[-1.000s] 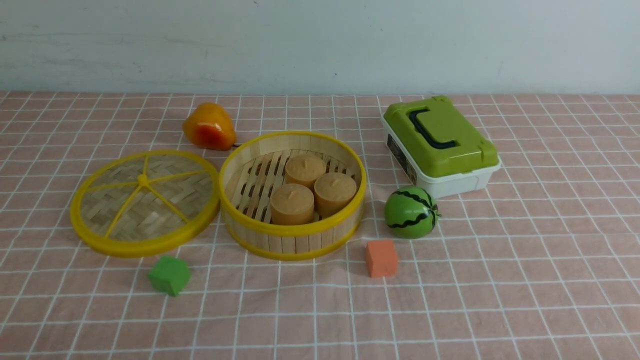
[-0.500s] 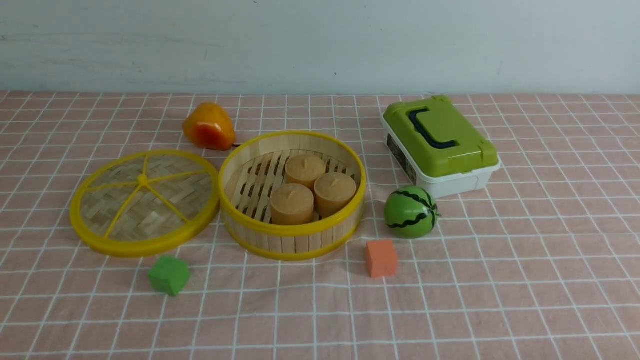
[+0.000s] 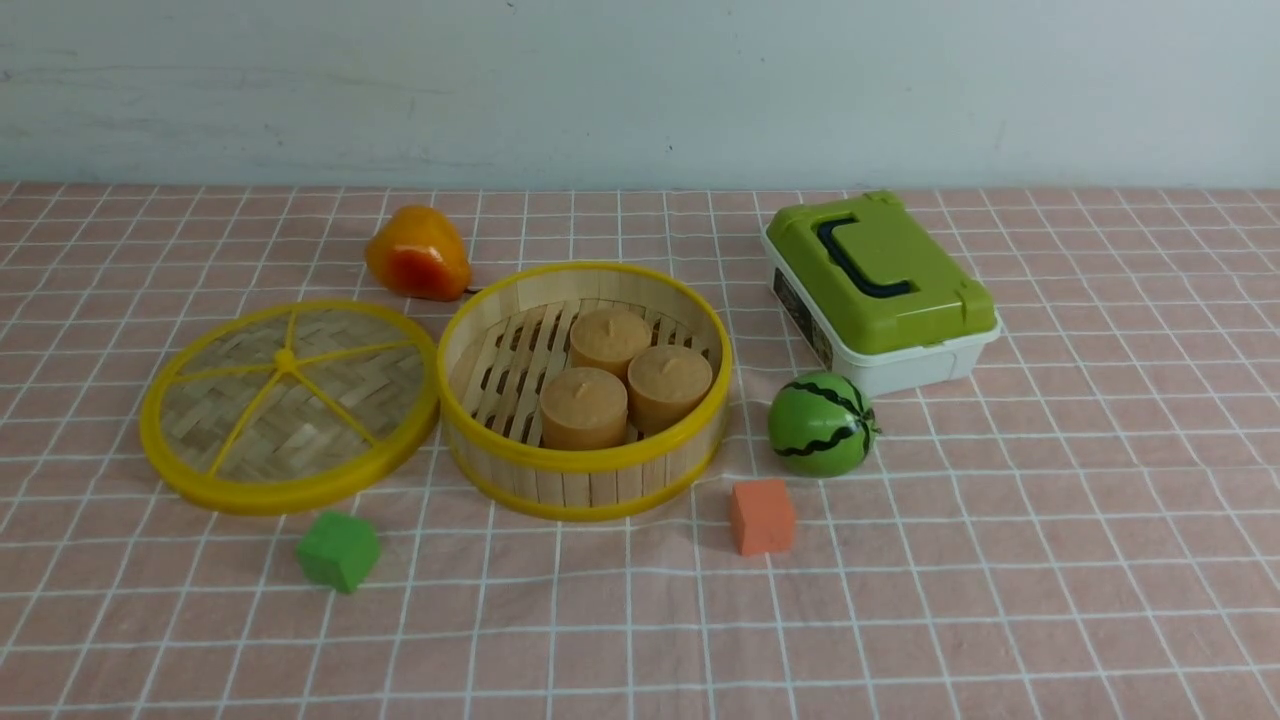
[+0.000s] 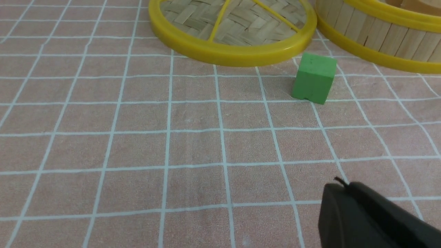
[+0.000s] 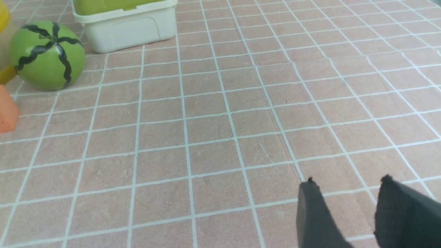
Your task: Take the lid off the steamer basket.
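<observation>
The lid point(image 3: 215, 430) looks woven and matt, its plastic rim smooth. The basket point(image 3: 590, 487) has matt wooden slats between smooth plastic rims. The pear point(image 3: 417, 250) looks glossy.

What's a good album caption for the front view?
Lid off: a bamboo steamer basket shows three brown buns, with a toy watermelon nearby.

Reference: steamer basket point(image 3: 585, 485), on the worktop point(image 3: 960, 620). Inside, toward its right: three buns point(image 3: 583, 410). Left, just beside: lid point(image 3: 290, 400). Behind-left: pear point(image 3: 418, 252). Front-left: one cube point(image 3: 340, 550). Front-right: another cube point(image 3: 763, 517). Right: toy watermelon point(image 3: 822, 425). Right, farther back: lidded box point(image 3: 885, 290).
</observation>
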You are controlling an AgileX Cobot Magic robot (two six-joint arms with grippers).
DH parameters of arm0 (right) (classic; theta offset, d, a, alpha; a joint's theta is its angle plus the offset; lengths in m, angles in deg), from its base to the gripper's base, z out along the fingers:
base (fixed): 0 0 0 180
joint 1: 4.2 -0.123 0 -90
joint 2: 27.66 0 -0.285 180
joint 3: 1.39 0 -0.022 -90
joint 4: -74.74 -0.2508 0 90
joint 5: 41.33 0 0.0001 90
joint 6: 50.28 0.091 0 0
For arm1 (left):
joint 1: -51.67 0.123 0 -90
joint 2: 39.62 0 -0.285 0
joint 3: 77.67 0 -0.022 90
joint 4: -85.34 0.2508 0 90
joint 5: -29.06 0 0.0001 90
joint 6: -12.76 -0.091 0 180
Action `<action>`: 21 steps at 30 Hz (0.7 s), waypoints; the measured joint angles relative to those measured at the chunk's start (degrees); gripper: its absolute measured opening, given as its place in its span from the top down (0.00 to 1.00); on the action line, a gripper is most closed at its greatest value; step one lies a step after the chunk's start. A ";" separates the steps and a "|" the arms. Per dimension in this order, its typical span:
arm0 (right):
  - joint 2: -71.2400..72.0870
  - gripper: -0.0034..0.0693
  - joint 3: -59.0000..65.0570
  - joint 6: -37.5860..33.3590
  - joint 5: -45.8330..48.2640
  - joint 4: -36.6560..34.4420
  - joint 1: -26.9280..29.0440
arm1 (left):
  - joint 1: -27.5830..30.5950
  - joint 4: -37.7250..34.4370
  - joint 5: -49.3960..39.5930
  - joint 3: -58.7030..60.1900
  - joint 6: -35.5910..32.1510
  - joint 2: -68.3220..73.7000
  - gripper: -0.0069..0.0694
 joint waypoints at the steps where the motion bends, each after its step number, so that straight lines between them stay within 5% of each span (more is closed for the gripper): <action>1: 0.00 0.62 0.00 0.00 0.00 0.00 0.00 | 0.00 0.00 0.00 0.00 0.00 0.00 0.93; 10: 0.00 0.62 0.00 0.00 0.00 0.00 0.00 | 0.10 21.60 -0.17 0.00 -11.33 0.00 0.93; 21: 0.00 0.62 0.00 0.00 0.00 0.00 0.00 | 0.10 24.65 -0.17 0.00 -11.88 0.00 0.93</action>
